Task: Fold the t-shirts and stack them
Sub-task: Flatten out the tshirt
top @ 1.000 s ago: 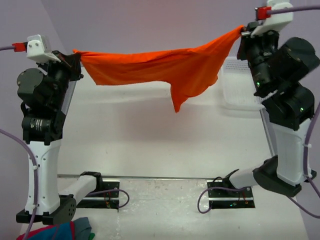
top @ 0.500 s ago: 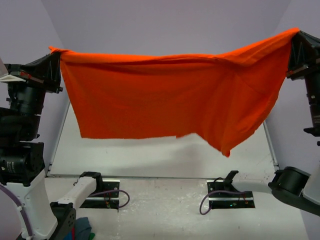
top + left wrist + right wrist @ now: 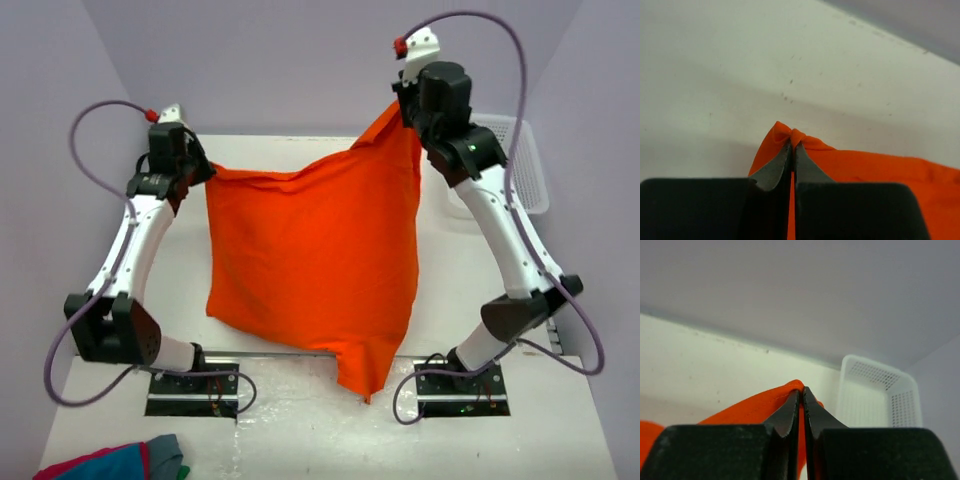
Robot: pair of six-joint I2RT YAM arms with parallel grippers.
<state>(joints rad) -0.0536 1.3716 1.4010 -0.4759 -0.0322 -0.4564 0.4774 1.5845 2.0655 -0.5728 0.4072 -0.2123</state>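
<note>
Orange, one t-shirt (image 3: 310, 260) hangs spread between two grippers over the table (image 3: 560, 400). The left gripper (image 3: 792, 145) and the right gripper (image 3: 801, 392) each clamp one top corner. One white basket (image 3: 525, 165) sits far right, and one cloth bundle (image 3: 115, 465) near left.

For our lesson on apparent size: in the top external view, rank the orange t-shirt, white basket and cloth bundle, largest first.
1. orange t-shirt, clearly largest.
2 and 3. white basket and cloth bundle: unsure, both only partly visible.
</note>
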